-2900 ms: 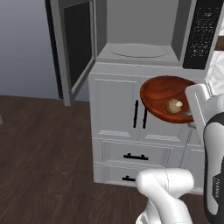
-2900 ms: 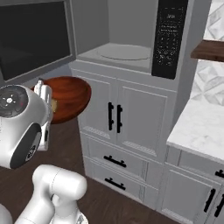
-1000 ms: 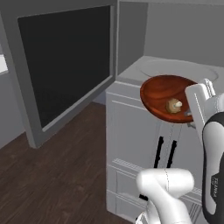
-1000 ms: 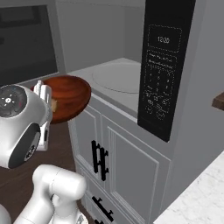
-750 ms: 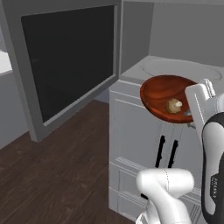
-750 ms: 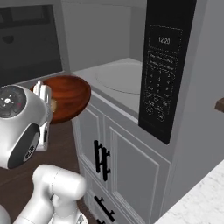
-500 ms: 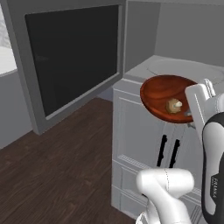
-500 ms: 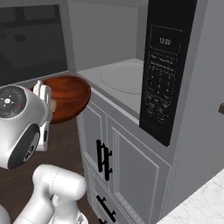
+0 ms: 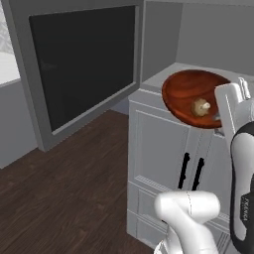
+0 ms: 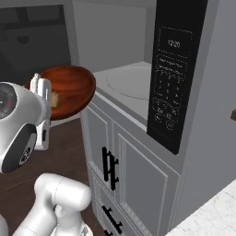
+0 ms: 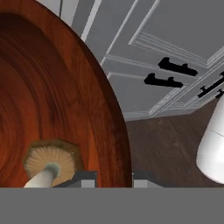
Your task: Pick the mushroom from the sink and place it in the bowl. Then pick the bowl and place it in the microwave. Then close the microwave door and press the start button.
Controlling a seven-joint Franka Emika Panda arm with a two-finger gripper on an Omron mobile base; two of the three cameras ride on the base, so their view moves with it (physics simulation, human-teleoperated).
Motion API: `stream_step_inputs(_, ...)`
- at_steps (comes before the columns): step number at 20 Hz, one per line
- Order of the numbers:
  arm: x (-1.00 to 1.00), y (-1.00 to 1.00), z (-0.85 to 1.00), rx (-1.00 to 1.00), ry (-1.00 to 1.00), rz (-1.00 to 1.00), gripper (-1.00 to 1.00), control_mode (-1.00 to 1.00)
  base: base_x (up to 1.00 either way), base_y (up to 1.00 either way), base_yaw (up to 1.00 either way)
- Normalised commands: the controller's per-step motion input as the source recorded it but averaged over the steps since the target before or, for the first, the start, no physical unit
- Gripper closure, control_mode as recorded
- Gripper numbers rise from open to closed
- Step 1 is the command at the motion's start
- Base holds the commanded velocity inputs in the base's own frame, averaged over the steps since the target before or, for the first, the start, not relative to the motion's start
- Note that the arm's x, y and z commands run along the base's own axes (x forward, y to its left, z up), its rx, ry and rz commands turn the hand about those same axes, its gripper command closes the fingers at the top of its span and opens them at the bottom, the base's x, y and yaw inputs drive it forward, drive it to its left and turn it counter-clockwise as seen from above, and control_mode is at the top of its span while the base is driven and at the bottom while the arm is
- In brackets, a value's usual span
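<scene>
The claw point(image 11: 114, 178) was clamped on the rim of the bowl point(image 9: 191, 95), one dark finger point(image 11: 83, 178) inside the rim and the other outside it, so the wide reddish-brown bowl hung in the air, tilted, out in front of the white hand. The mushroom point(image 9: 201, 107) lay inside the bowl, close to the gripped edge, just beside the inner finger, its tan cap toward the bowl's middle and its pale stem pointing back at the claw. From the hand's own camera the mushroom point(image 11: 51, 162) sat right at the fingers' side of the bowl point(image 11: 52, 100).

The bowl was held up near the front corner of the microwave point(image 10: 138, 87), about level with its open mouth and not yet inside; the pale turntable point(image 10: 131, 83) lay bare beyond it. The microwave door point(image 9: 82, 64) stood swung wide open. Below were grey cabinet doors point(image 10: 133, 184) with black handles, over a dark wooden floor point(image 9: 64, 193).
</scene>
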Motion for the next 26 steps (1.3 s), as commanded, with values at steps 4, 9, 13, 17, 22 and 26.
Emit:
stream_step_inputs(4,0.2,-0.03,0.56,0.0,0.05,-0.3,1.0,-1.0,0.0,0.0,0.0)
stream_step_inputs(9,0.51,-0.41,0.05,0.01,-0.04,-0.3,1.0,-1.0,0.0,0.0,0.0)
stream_step_inputs(13,0.64,-0.44,0.0,0.0,-0.14,-0.26,1.0,-1.0,0.0,0.0,0.0)
stream_step_inputs(17,0.76,-0.46,0.02,0.04,0.01,-0.13,1.0,-1.0,0.0,0.0,0.0)
stream_step_inputs(22,0.79,-0.62,0.0,0.07,0.01,-0.06,1.0,-1.0,0.0,0.0,0.0)
stream_step_inputs(26,0.81,-0.61,0.0,0.04,0.0,-0.03,1.0,-1.0,0.0,0.0,0.0)
